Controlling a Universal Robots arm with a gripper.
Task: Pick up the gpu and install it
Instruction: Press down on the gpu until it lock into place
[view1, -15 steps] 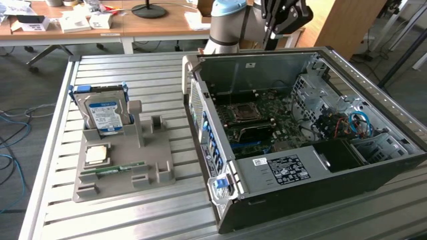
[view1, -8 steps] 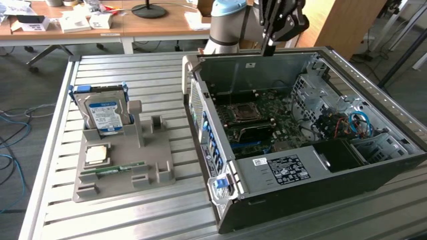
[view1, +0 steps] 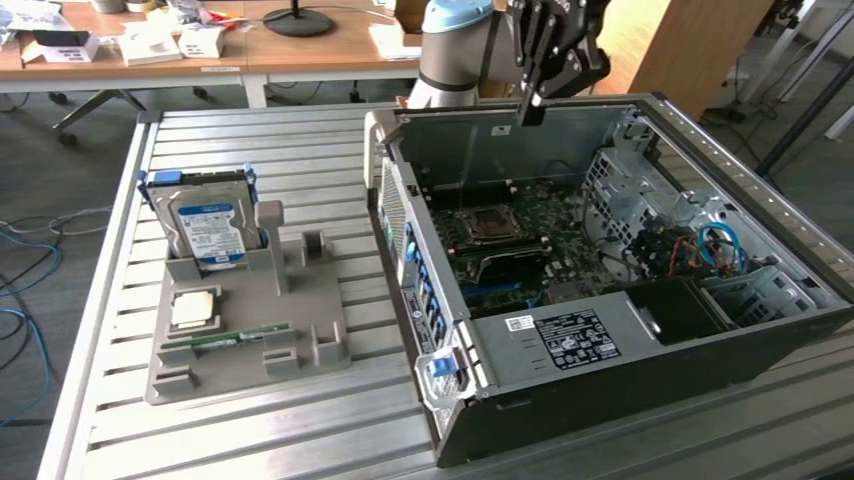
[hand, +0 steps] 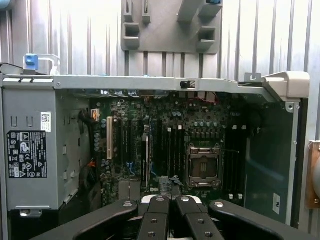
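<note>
My gripper (view1: 531, 112) hangs shut over the far side of the open computer case (view1: 400, 200), above the motherboard (view1: 527, 235). In the wrist view the black fingertips (hand: 159, 210) press together and nothing shows between them; the gripper (hand: 170, 201) looks straight down on the motherboard (hand: 165, 145). Its expansion slots (hand: 109, 137) and the square processor socket (hand: 204, 165) lie below. The gpu stands in a slot on the motherboard.
A grey parts tray (view1: 314, 330) sits on the slatted metal table (view1: 267, 430) at the exterior view's left, holding a hard drive (view1: 207, 225), a processor chip (view1: 194, 310) and a RAM stick (view1: 227, 338). A labelled power supply box (view1: 561, 340) fills the case's near end.
</note>
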